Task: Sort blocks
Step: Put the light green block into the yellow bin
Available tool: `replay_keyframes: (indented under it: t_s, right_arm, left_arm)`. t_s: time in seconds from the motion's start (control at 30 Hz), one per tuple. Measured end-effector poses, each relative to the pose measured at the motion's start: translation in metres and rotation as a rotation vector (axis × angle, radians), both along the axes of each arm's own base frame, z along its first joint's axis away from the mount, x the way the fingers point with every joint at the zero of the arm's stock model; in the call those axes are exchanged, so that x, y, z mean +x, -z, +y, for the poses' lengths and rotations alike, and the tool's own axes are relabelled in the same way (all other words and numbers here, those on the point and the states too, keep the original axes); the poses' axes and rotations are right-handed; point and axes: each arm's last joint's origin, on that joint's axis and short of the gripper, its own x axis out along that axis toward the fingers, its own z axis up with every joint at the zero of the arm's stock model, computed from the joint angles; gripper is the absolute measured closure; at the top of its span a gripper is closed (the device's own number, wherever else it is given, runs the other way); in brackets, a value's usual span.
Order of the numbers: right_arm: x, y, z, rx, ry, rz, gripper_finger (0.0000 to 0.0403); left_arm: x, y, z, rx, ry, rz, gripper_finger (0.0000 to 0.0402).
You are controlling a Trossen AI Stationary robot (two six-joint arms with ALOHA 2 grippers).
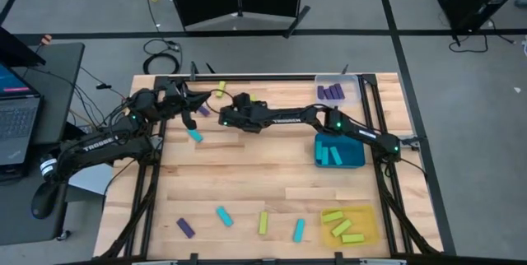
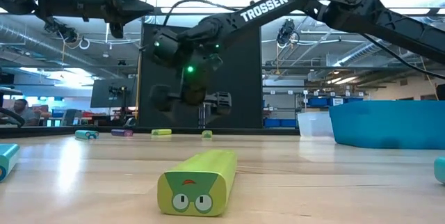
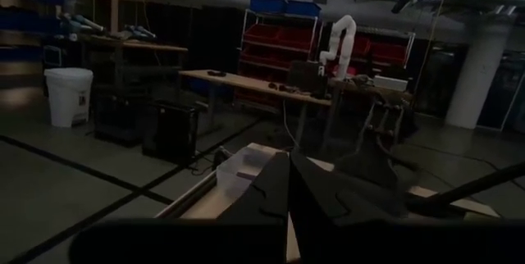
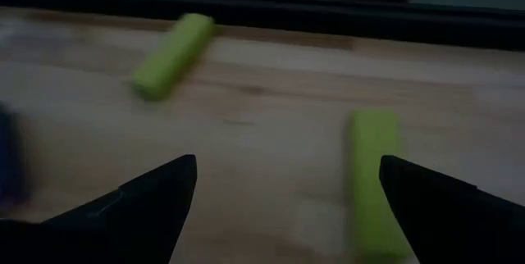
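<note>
**Right gripper reaching for yellow-green blocks at the far edge**

Nearest the low camera, a yellow-green block [image 2: 198,190] with a cartoon face on its end is lying flat on the table [image 1: 263,183], its long axis running away toward the far side. Along this near edge the high view is showing more unsorted blocks — a purple one [image 1: 185,228], a cyan one [image 1: 224,215], another cyan one [image 1: 299,230] — lying at scattered angles.

To the right, sorting is partly done, by the look of it: the yellow tray [image 1: 368,232] is holding yellow-green blocks, the teal tray [image 1: 356,160] cyan ones, and the clear tray [image 1: 350,84] at the far corner purple ones. Each tray seems to be taking one colour.

Farther back, the right gripper [image 1: 228,117] is stretching across the table toward the far left area, fingers spread wide with nothing between them. Its wrist view is showing two yellow-green blocks — one [image 4: 373,178] just beside one fingertip, long axis pointing away from the gripper, and another [image 4: 172,55] farther off, lying diagonally. The open stance suggests a pick is being lined up, probably on the nearer one.

The left gripper [image 1: 198,100] is hanging raised over the far left edge, its fingers pressed together and empty, aimed out at the room — likely waiting clear of the right arm. A cyan block [image 1: 195,136] is lying just nearer than it.
</note>
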Motion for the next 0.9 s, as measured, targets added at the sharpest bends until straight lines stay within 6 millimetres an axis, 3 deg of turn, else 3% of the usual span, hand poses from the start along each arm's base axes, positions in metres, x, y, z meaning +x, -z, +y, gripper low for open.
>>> replay_keyframes:
  t_s: [0.27, 0.67, 0.9]
  right_arm:
    - [-0.006, 0.003, -0.004, 0.021, 0.026, 0.045, 0.0009]
    - [-0.019, 0.01, -0.018, 0.221, 0.052, 0.068, 0.0011]
    - [-0.022, 0.015, -0.022, 0.266, 0.047, 0.068, 0.0056]
  left_arm:
    - [0.0, 0.001, 0.0, -0.008, 0.0, 0.012, 0.0387]
    - [0.0, 0.001, 0.0, -0.008, 0.0, 0.007, 0.0387]
    - [0.0, 0.001, 0.0, -0.009, 0.0, 0.008, 0.0387]
